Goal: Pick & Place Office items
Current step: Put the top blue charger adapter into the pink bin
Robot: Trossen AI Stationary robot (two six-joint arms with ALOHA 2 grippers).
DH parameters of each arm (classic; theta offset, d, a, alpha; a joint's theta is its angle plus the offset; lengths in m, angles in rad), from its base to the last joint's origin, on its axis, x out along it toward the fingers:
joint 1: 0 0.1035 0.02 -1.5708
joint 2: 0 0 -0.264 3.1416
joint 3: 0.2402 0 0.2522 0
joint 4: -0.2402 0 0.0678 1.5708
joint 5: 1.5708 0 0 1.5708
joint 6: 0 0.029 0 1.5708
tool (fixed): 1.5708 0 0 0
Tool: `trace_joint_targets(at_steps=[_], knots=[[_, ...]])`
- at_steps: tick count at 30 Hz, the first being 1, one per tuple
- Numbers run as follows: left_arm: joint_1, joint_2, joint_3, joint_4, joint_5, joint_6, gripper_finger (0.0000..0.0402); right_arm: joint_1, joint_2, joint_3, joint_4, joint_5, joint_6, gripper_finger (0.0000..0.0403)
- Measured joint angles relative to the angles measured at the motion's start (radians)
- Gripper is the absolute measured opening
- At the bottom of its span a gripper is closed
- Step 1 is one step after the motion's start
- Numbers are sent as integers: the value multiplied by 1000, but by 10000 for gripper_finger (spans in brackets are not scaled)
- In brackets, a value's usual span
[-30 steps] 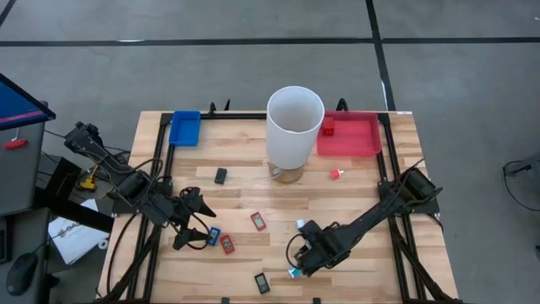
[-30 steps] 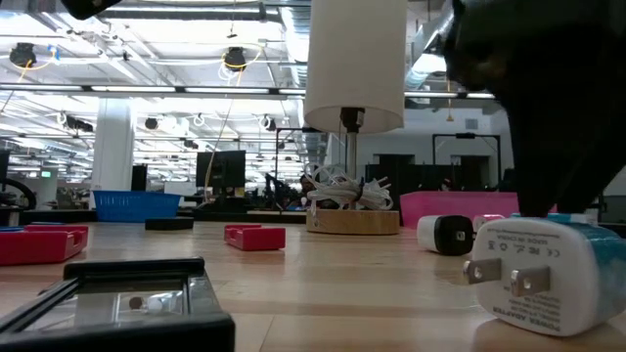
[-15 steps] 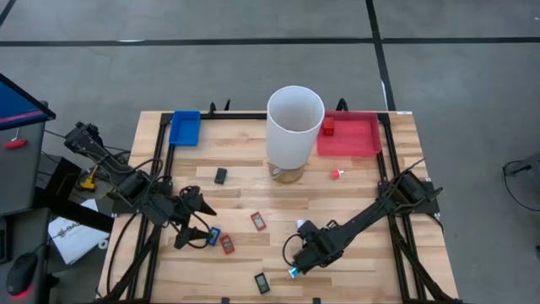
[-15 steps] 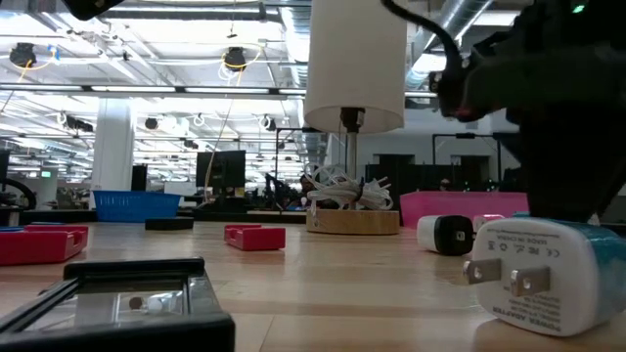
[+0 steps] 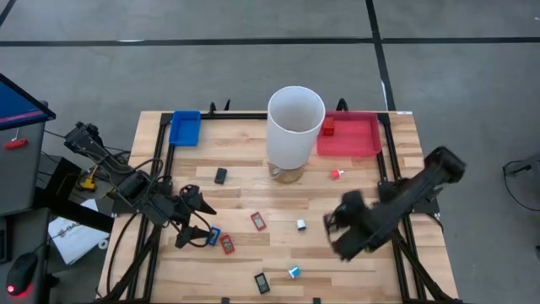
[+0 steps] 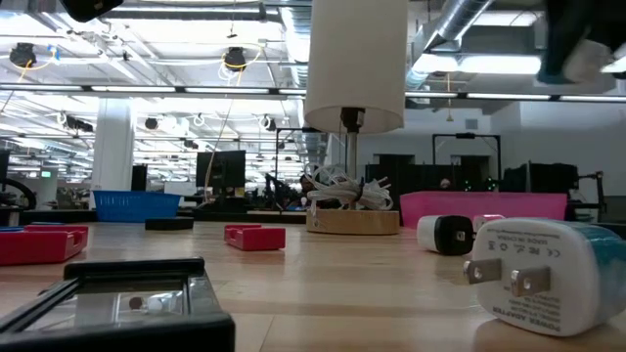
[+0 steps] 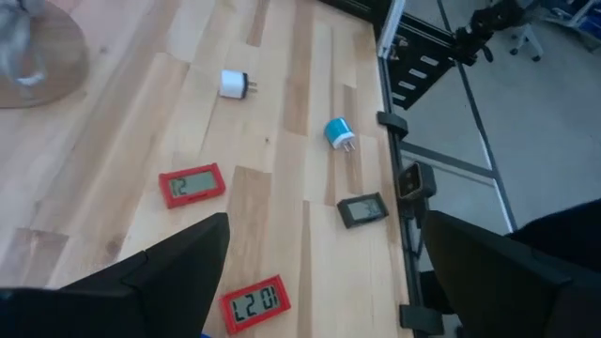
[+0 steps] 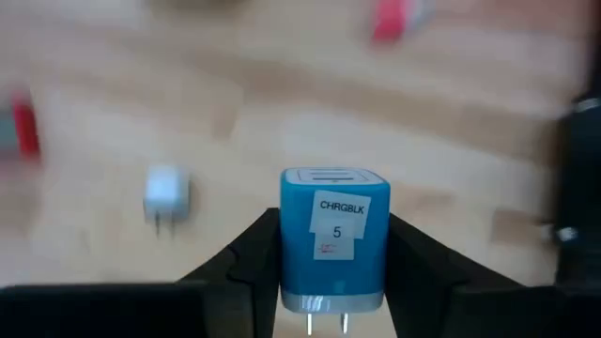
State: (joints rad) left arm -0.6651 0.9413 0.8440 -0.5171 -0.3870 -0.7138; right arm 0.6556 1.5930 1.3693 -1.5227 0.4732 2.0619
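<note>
Right gripper tight on 1 blue charger, over open table near right rail; left gripper agape.

Your bench is pale wood, butcher-block strips with a smooth low-sheen finish, framed by matt black metal rails. The blue charger between the right fingers looks like smooth glossy plastic with a white paper label and bare metal prongs; the fingers themselves are matt black, and a second blue-and-white charger on the bench shows the same sheen with shiny prongs. You'll see the white cylinder as smooth and matt, the red tray and blue tray as plain plastic, and the black flat piece with a glossy clear face.
</note>
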Motion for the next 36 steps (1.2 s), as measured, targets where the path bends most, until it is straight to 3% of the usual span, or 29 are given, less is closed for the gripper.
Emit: trace_joint_targets(at_steps=[2, 7, 11, 16, 20, 24, 28, 36], knots=[[0, 0, 0, 0, -10, 1, 351, -41, -52, -4, -58, 14, 66, 133], [0, 0, 0, 0, -44, 3, 351, -266, -200, -130, 5, 0, -132, 133], [0, 0, 0, 1, -76, 3, 351, -488, -312, -259, -19, 0, -147, 133], [0, 0, 0, 0, -92, 1, 351, -782, -497, -435, 260, 12, -350, 133], [0, 0, 0, 1, -104, 2, 351, -1046, -582, -536, 507, -39, -520, 133], [0, 0, 0, 2, -103, 0, 351, -1289, -562, -565, 667, -118, -658, 133], [0, 0, 0, 2, -103, -5, 351, -1441, -474, -565, 795, -190, -715, 133], [0, 0, 0, 1, -104, -28, 351, -1487, -233, -493, 912, -210, -652, 133]])
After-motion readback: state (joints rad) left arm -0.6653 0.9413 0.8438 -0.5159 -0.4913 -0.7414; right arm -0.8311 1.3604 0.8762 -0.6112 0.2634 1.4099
